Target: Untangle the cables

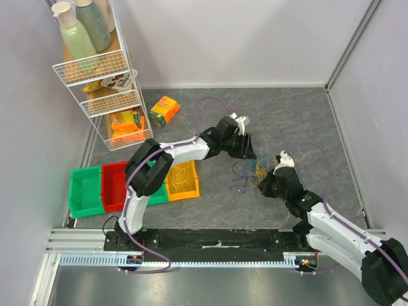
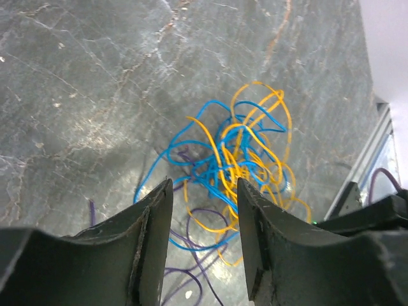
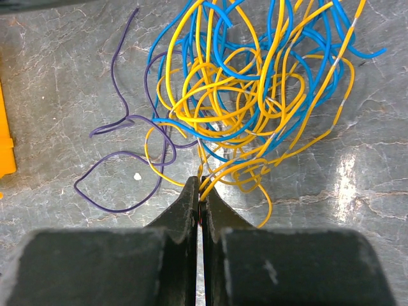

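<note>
The left arm rises from its base, bends at the elbow and stretches its forearm out to the right, with the wrist tipped downward. The left gripper [image 2: 204, 188] has its fingers parted, with a clear gap between them. It is ahead and to the left of the right gripper [image 3: 201, 186], near it but apart. The right arm reaches low, forward and leftward. Its gripper's fingers are pressed together, pinching yellow strands of the cables [image 3: 255, 95] at the tips.
</note>
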### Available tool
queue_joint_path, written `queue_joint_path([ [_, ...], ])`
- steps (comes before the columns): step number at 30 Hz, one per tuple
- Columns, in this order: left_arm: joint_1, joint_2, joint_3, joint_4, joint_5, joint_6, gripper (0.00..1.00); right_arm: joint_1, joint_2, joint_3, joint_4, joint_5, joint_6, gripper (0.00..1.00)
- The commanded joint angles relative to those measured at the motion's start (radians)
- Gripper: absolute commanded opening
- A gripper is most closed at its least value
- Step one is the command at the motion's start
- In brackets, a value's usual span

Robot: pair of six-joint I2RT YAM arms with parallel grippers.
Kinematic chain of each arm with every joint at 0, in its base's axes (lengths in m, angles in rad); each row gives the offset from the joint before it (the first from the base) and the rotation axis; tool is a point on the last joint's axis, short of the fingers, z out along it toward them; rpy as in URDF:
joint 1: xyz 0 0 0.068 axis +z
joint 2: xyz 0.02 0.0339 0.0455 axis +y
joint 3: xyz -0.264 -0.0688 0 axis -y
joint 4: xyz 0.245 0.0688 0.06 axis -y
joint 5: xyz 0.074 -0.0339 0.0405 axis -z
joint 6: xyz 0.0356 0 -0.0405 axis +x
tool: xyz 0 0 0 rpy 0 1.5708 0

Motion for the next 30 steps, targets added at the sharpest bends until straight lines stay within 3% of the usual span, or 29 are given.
queue_joint_path([
  [1, -0.003, 0.058, 0.067, 0.001, -0.040, 0.052, 0.51, -0.001, -0.018, 0.016, 0.010, -0.003, -0.005, 0.04],
  [9, -0.007, 0.135, 0.135, 0.001, -0.040, 0.034, 0.50, -0.001, -0.018, 0.016, -0.004, -0.002, -0.008, 0.04],
  [15, -0.021, 0.171, 0.167, 0.001, -0.043, 0.020, 0.36, -0.003, -0.012, 0.019, -0.002, 0.001, -0.012, 0.04],
  [17, -0.026, 0.171, 0.165, 0.001, -0.053, 0.018, 0.29, -0.001, -0.009, 0.021, -0.004, 0.004, -0.012, 0.04],
  [19, -0.029, 0.162, 0.162, 0.001, -0.061, 0.023, 0.15, -0.001, -0.004, 0.021, -0.002, 0.011, -0.012, 0.04],
  [20, -0.030, 0.150, 0.158, 0.001, -0.073, 0.024, 0.02, -0.001, 0.004, 0.022, -0.001, 0.017, -0.008, 0.05],
  [24, -0.049, 0.038, 0.112, 0.001, -0.133, 0.075, 0.02, -0.004, 0.056, 0.044, -0.010, 0.070, 0.028, 0.05],
  [30, -0.072, -0.307, 0.000, -0.077, -0.245, 0.136, 0.02, -0.021, 0.152, 0.068, -0.020, 0.144, 0.067, 0.04],
])
